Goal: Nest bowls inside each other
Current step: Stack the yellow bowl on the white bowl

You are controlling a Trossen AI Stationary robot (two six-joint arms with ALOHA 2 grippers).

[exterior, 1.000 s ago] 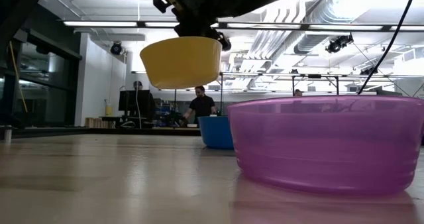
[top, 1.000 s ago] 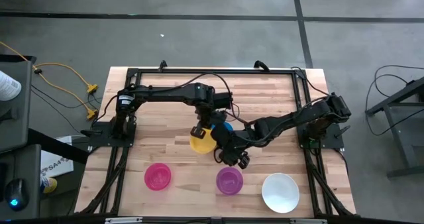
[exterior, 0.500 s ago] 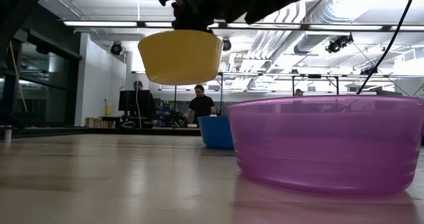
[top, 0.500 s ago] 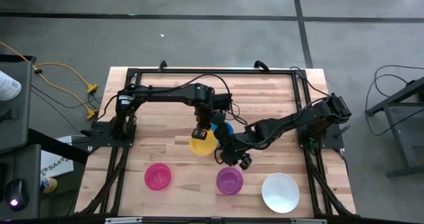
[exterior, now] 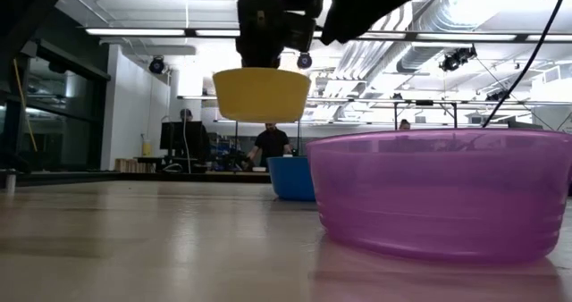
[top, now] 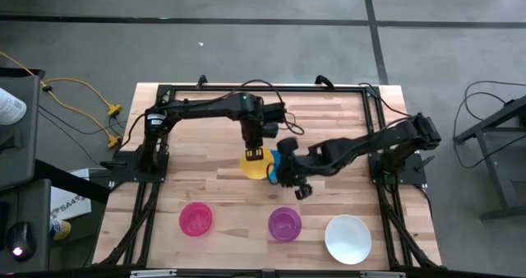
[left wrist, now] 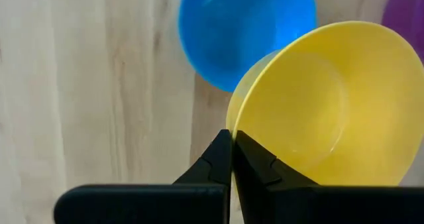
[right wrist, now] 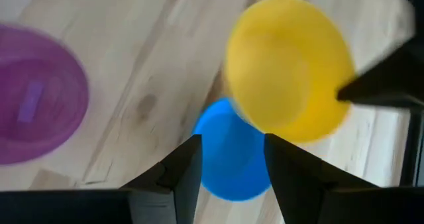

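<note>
My left gripper (top: 254,154) is shut on a yellow bowl (top: 256,166), held in the air near the table's middle and overlapping a blue bowl (top: 280,157) that stands on the wood. The low view shows the yellow bowl (exterior: 262,94) well above the tabletop and the blue bowl (exterior: 290,177) behind it. My right gripper (right wrist: 232,166) hovers open over the blue bowl (right wrist: 230,159), touching nothing. A pink bowl (top: 196,219), a purple bowl (top: 284,223) and a larger white bowl (top: 347,238) stand along the near edge. My left gripper pinches the yellow bowl's rim (left wrist: 237,123) between its two fingers, one finger inside the bowl and one outside. The fingers come from above, pointing down. The bowl hangs at the fingertips, mouth up and nearly level, lifted clear of the table.
A black frame (top: 263,87) runs around the table's far side and both flanks. The purple bowl (exterior: 438,195) stands close to the low camera. The two arms stand close together over the table's middle. Bare wood lies to the left of the yellow bowl.
My left gripper has carried the yellow bowl toward the table's far edge and over toward the blue bowl, rolling its wrist; the bowl stays lifted and now sits more level. My right gripper has drawn back toward the far right and turned, staying open.
</note>
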